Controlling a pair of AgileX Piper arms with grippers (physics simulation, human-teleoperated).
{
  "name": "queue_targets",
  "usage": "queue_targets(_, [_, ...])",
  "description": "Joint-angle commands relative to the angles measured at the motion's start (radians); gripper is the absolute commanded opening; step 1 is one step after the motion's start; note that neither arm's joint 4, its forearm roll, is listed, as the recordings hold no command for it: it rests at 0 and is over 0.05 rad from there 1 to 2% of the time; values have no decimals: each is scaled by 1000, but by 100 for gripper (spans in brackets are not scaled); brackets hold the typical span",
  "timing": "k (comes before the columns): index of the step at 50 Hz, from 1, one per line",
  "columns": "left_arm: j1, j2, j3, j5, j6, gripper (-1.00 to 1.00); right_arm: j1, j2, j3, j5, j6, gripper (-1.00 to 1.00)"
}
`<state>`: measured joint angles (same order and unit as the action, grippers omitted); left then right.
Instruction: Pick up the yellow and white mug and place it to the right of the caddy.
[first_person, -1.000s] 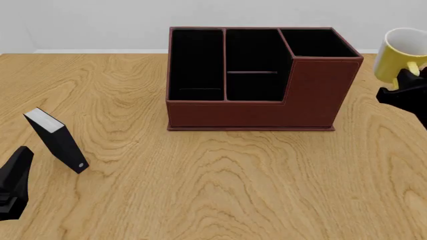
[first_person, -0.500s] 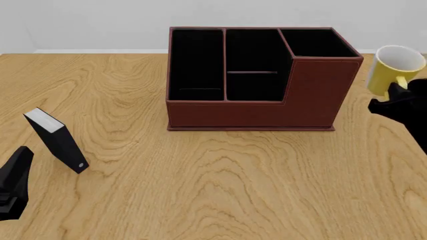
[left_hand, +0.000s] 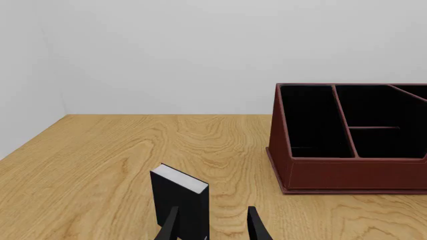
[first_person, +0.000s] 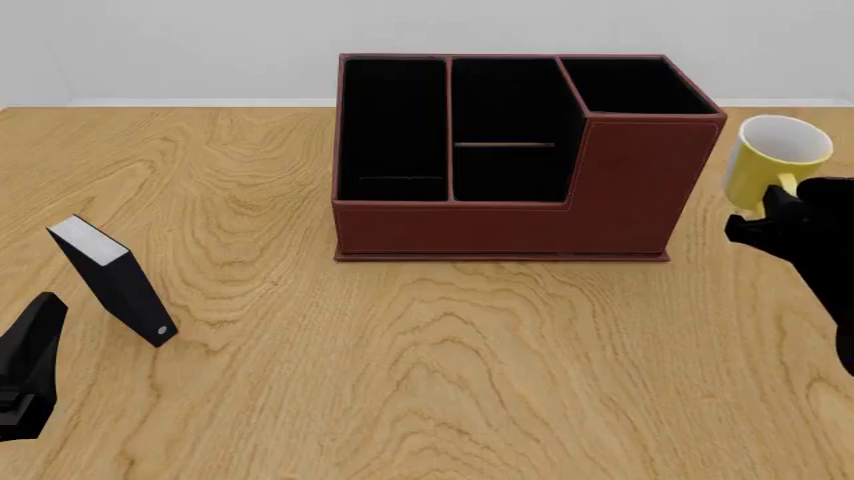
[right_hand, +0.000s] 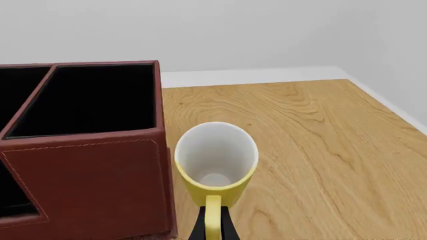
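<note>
Right of the caddy (first_person: 521, 160), yellow and white mug (first_person: 771, 162) lower than before, handle pinched by right tool (right_hand: 212, 227)

Caddy (first_person: 627, 185) stitched leather-like, matt; table (first_person: 441, 360) grained wood; mug (first_person: 771, 165) smooth, glossy-looking.

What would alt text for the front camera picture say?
A black right gripper holds a small yellow mug, white inside, by its handle, right of a large red-brown leather organiser box on a wooden table.
</note>
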<state>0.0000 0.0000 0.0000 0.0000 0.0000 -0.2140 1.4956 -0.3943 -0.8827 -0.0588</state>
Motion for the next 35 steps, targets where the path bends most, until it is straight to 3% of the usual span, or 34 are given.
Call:
queue_targets(1, [0,0,0,0,0,100,-6,61,-6,-41,8,-100])
queue_targets(35, [0,0,0,0,0,100,-12,218,-14,-134,21,-100])
